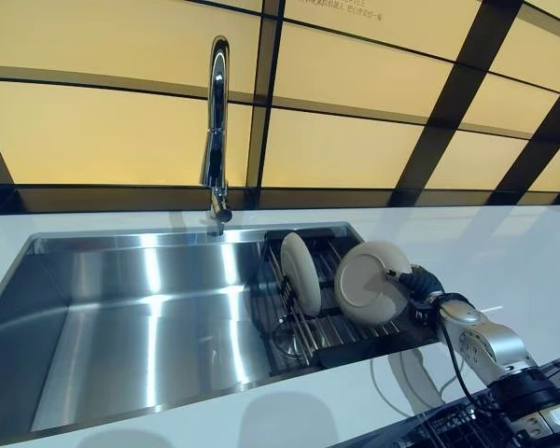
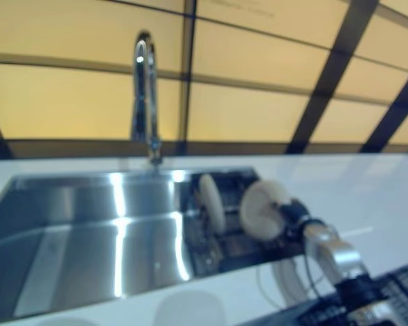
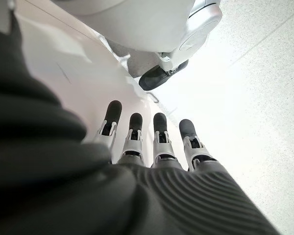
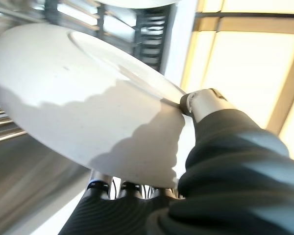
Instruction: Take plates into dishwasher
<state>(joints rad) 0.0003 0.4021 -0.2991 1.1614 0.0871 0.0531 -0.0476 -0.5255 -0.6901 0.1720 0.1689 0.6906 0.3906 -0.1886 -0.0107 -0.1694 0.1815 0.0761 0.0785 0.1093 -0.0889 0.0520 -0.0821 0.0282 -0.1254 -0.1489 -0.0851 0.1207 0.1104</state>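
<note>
Right hand (image 1: 416,283) pinches the near plate (image 1: 373,282) at its 3 o'clock rim, thumb on one face, fingers apparently behind. The plate is held tilted above the sink rack (image 1: 341,329); second plate (image 1: 300,273) stands at its 9 o'clock. Left hand (image 3: 152,142) idle, fingers straight, holding nothing.

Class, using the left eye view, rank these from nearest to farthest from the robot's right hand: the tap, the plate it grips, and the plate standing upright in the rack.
1. Gripped plate, in the right hand itself, above the rack's right part.
2. Upright plate, standing in the rack to the hand's left.
3. Tap, behind the sink's rear edge, farthest left.
</note>
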